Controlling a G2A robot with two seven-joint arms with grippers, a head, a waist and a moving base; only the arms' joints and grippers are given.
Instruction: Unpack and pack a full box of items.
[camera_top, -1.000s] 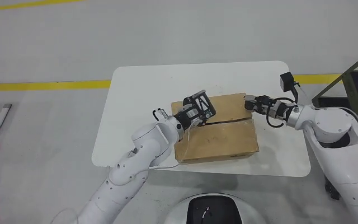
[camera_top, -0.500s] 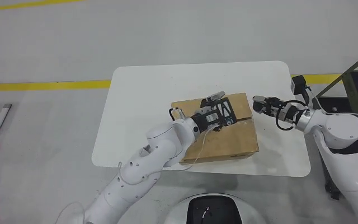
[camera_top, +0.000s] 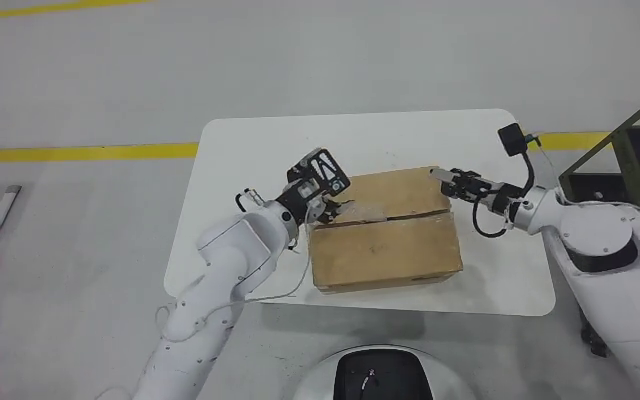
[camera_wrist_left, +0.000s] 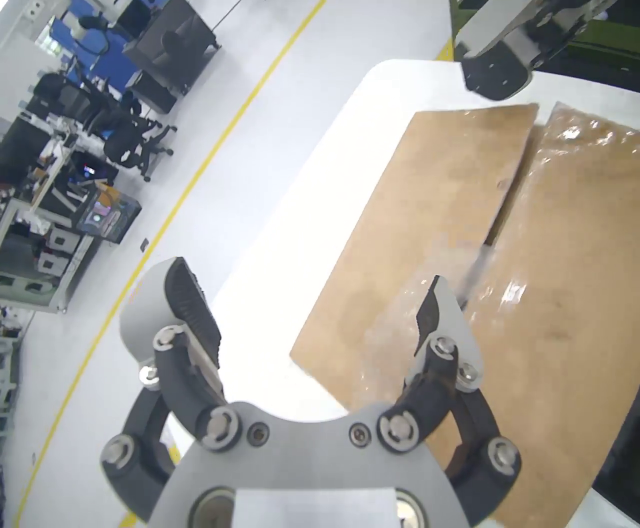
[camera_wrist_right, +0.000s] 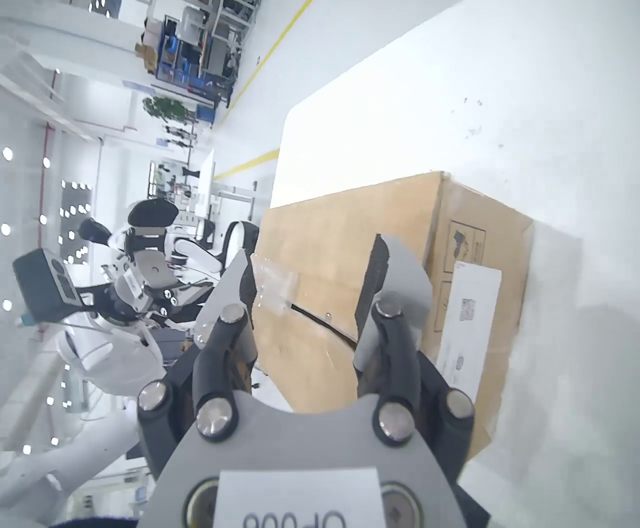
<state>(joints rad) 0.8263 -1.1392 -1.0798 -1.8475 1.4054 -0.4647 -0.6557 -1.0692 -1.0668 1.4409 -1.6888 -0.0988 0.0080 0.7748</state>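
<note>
A closed cardboard box (camera_top: 385, 240) sits in the middle of the white table (camera_top: 250, 160); a dark seam (camera_top: 405, 216) runs between its two top flaps. My left gripper (camera_top: 322, 183) hovers open at the box's far left corner (camera_wrist_left: 350, 320), one fingertip (camera_wrist_left: 436, 305) over crinkled clear tape (camera_wrist_left: 395, 310) at the seam's end. My right gripper (camera_top: 452, 180) is open at the box's far right corner. The box's contents are hidden.
A white shipping label (camera_wrist_right: 470, 320) is stuck on the box's end wall. Bare tabletop surrounds the box, widest on the far left side (camera_top: 260, 180). A dark green frame (camera_top: 610, 150) stands off the table's right edge.
My left gripper pulled back from above the box's middle to its far left corner. My right gripper came back in from off the box's right end to its far right corner.
</note>
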